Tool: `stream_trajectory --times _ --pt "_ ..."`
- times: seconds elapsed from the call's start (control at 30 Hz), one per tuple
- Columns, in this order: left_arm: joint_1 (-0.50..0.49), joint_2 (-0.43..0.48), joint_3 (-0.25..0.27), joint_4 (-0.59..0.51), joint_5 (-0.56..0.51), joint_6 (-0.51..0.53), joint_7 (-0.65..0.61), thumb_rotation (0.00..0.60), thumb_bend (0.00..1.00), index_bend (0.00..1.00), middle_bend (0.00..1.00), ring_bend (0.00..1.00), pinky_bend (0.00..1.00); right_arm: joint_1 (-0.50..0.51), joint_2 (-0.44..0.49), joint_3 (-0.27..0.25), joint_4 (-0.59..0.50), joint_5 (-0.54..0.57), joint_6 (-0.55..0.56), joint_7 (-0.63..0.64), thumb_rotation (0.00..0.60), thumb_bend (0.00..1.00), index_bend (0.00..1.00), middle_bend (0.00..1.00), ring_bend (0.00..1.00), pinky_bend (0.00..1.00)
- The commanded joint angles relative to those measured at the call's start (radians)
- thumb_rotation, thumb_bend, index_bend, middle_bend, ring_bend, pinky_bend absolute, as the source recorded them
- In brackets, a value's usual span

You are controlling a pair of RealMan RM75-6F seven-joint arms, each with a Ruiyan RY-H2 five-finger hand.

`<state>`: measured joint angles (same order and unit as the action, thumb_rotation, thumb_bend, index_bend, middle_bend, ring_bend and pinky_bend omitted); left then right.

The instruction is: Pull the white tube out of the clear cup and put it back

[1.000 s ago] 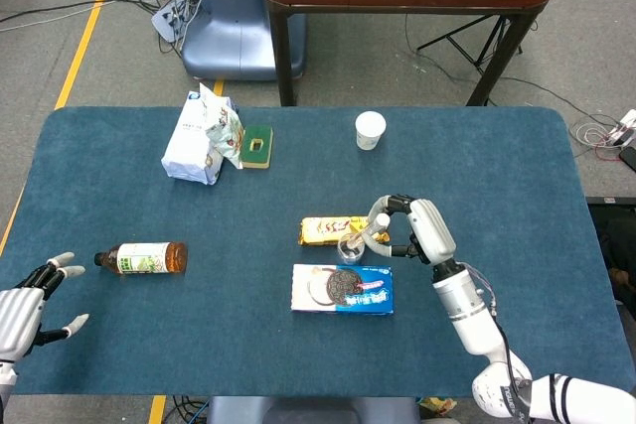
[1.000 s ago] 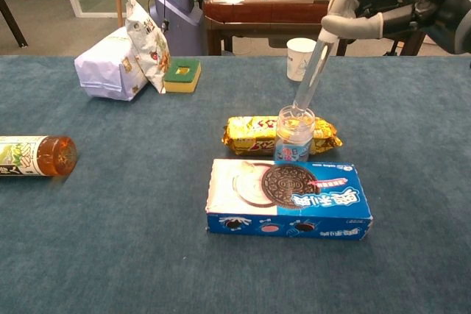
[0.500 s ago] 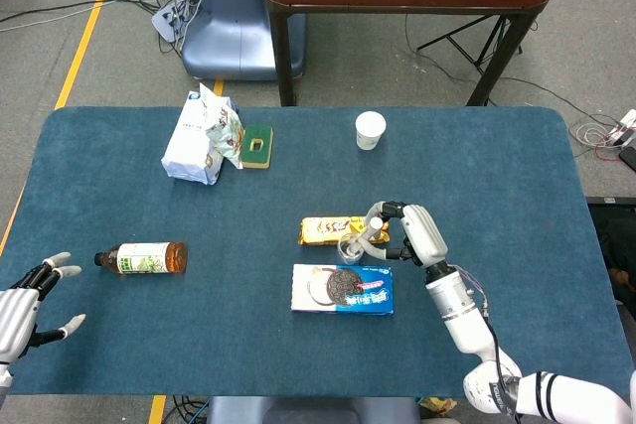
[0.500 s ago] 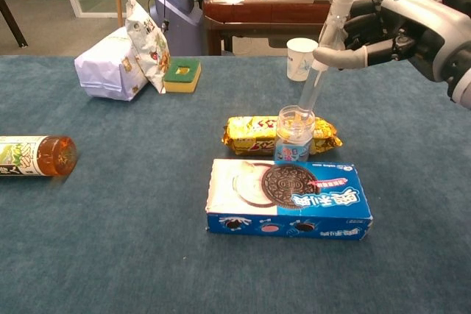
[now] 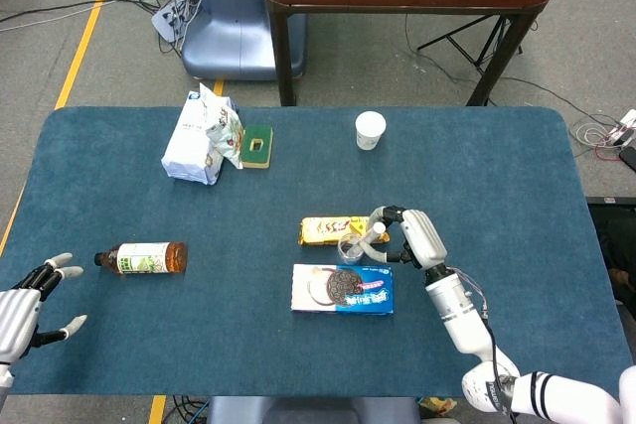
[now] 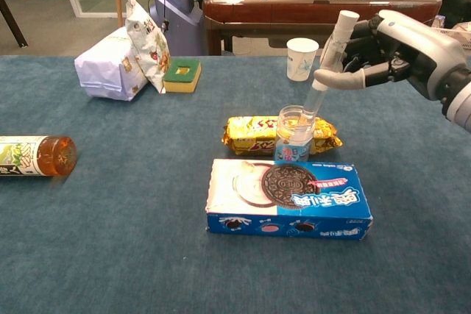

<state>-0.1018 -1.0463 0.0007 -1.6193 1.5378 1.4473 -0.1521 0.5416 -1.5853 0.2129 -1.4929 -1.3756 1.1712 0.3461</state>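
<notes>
White tube (image 6: 329, 56) (slim, cylindrical) pinched by right hand (image 6: 390, 45), tip inside clear cup (image 6: 295, 134), left hand (image 5: 28, 305) spread

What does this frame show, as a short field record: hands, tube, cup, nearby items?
right hand: holds the white tube near its top
white tube: tilted, lower end inside the clear cup
clear cup: upright, between the yellow snack pack and the cookie box
left hand: holds nothing, fingers apart, at the table's near left edge
bottle: lying on its side
paper cup: upright, far side
</notes>
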Motion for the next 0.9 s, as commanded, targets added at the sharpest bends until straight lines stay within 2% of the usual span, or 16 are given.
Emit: stream_trajectory --times 0.03,0.53,0.7,0.9 --pt "0.0 0.0 -0.001 0.0 0.0 0.001 -0.001 0.6 0.21 0.28 0.16 0.21 0.39 0.001 -0.009 -0.006 0.015 0.001 -0.009 0.002 0.6 0.53 0.75 0.63 0.45 0.45" --pt "0.003 0.003 0.001 -0.001 0.005 0.006 -0.009 0.6 0.21 0.28 0.16 0.21 0.4 0.009 -0.034 -0.019 0.057 -0.006 -0.029 -0.009 0.6 0.53 0.75 0.53 0.37 0.45" --pt "0.003 0.003 0.001 0.0 0.008 0.006 -0.007 0.6 0.21 0.28 0.16 0.21 0.4 0.011 -0.038 -0.018 0.066 -0.004 -0.034 -0.011 0.6 0.52 0.75 0.47 0.32 0.4" --pt "0.003 0.004 0.002 0.0 0.009 0.007 -0.011 0.6 0.21 0.28 0.16 0.21 0.4 0.014 -0.045 -0.018 0.075 -0.001 -0.042 -0.019 0.6 0.51 0.75 0.45 0.3 0.37"
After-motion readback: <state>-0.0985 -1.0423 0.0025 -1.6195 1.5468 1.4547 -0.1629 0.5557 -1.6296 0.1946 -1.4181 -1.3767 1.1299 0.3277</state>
